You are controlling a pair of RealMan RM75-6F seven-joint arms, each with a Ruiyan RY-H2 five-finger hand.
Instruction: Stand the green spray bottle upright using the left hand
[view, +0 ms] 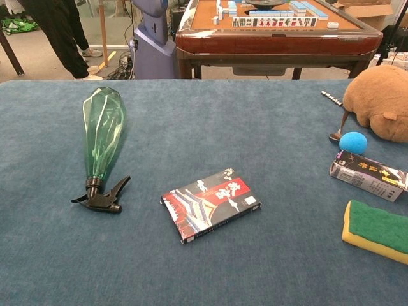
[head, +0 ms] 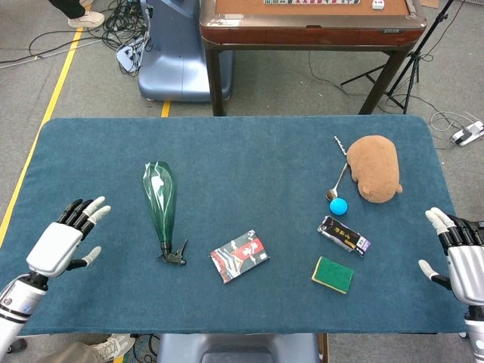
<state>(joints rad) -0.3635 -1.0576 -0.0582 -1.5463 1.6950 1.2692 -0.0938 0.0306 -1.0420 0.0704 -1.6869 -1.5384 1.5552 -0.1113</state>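
While missing from the chest view, appear only from the head camera: left hand [head: 59, 243] and right hand [head: 463, 255], fingers spread, holding nothing. Lying flat on blue table [head: 249, 159]: green spray bottle [head: 161, 203], black nozzle nearest.

Blue table [head: 242, 144] bears bottle [head: 161, 200], card box [head: 239, 255], sponge [head: 333, 274], plush [head: 374, 168], ball [head: 338, 206].

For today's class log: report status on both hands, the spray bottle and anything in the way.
Left hand open, beside the bottle, not touching. Right hand open at the table's edge. Green plastic spray bottle lying flat, black trigger toward the robot. Path clear.
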